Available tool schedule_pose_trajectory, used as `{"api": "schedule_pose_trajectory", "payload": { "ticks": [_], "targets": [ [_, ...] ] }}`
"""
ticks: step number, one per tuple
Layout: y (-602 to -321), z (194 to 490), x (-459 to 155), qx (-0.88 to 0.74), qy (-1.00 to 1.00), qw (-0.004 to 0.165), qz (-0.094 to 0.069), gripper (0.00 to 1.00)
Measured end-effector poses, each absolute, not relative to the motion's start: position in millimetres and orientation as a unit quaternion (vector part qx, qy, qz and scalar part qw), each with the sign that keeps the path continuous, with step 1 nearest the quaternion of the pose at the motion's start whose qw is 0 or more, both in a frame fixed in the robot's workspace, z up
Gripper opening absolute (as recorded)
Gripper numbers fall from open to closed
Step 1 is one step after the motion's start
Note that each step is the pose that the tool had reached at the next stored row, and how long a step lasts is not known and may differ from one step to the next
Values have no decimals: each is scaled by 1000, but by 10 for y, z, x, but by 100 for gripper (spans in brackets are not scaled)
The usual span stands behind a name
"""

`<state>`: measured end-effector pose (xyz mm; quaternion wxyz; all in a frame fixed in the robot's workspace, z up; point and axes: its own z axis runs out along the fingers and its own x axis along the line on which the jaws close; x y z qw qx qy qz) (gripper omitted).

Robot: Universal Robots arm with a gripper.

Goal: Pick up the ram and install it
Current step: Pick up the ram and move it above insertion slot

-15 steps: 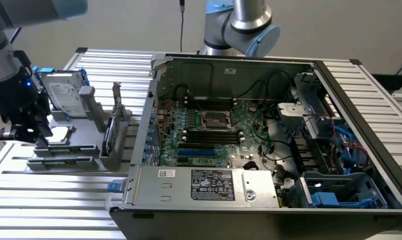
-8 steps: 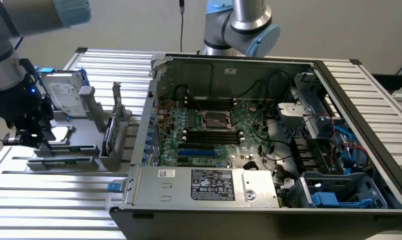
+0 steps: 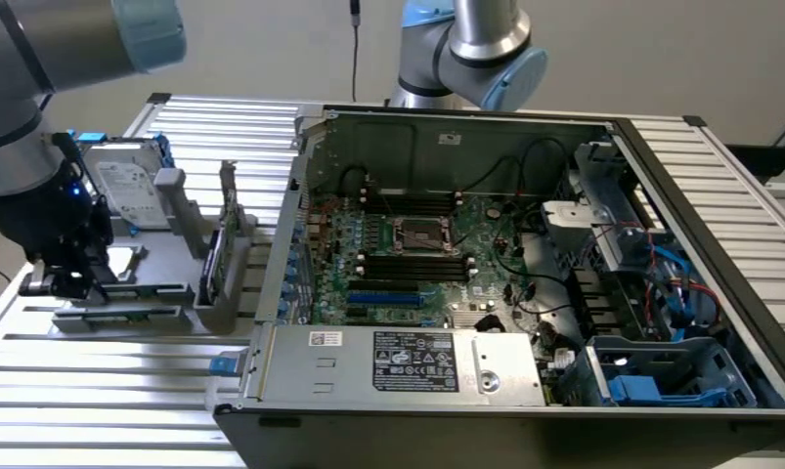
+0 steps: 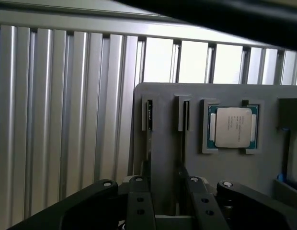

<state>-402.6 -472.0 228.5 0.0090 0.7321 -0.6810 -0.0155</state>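
Observation:
The ram (image 4: 148, 125) stands on edge in a narrow slot of the grey holder (image 4: 163, 143); I see it as a thin dark strip running down towards my fingers. My gripper (image 4: 165, 194) hovers open over that holder. One black finger (image 4: 139, 201) sits beside the ram's near end and the other finger (image 4: 199, 203) beside a second slot (image 4: 186, 115). Nothing is gripped. In the exterior view my gripper (image 3: 68, 281) hangs low over the holder (image 3: 157, 293), at the left of the open computer case (image 3: 497, 127). The motherboard's black memory slots (image 3: 418, 266) lie inside the case.
A square silver processor chip (image 4: 232, 127) rests in a pocket of the holder. A hard drive (image 3: 125, 191) and an upright card (image 3: 216, 256) also stand on the holder. The ribbed metal table (image 3: 92, 371) surrounds it. A power supply (image 3: 406, 362) and cables (image 3: 653, 293) fill the case's edges.

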Motion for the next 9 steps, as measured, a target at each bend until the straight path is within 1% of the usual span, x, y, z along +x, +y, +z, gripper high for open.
{"api": "schedule_pose_trajectory", "payload": {
  "ticks": [9],
  "targets": [
    [-4800, 2121, -3973, 732, -681, 9, -16, 33]
  ]
}}
